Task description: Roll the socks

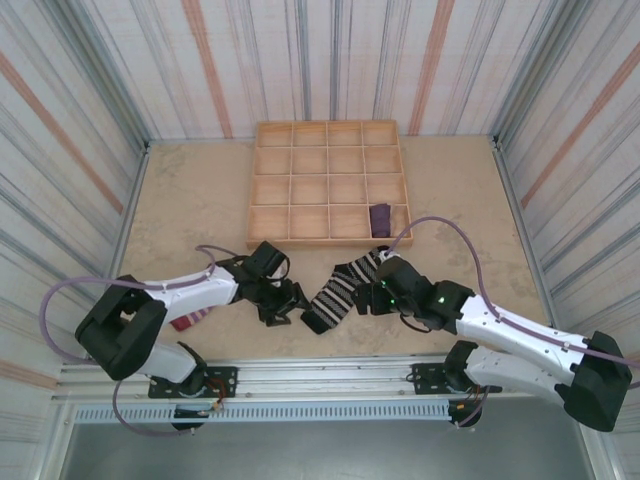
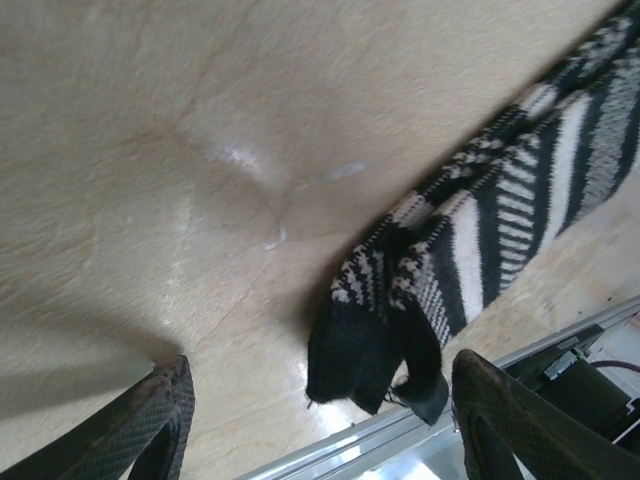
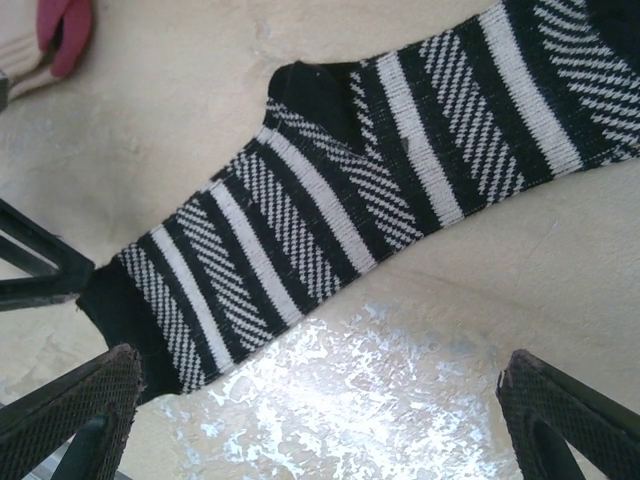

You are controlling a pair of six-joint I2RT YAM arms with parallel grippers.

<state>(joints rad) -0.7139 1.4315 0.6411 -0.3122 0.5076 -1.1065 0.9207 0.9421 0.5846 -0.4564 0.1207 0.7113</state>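
The black-and-white striped sock lies flat and slanted on the table between the two arms. My left gripper is open at its near black end, which lies between the wide-set fingers without being pinched. My right gripper is open low over the sock's middle, and bare table shows between its fingertips. A purple sock sits rolled in a compartment of the wooden tray. The beige sock with maroon trim lies partly under the left arm.
The wooden grid tray stands at the back centre. A metal rail runs along the table's near edge, close in front of the left gripper. Striped walls enclose the table on three sides.
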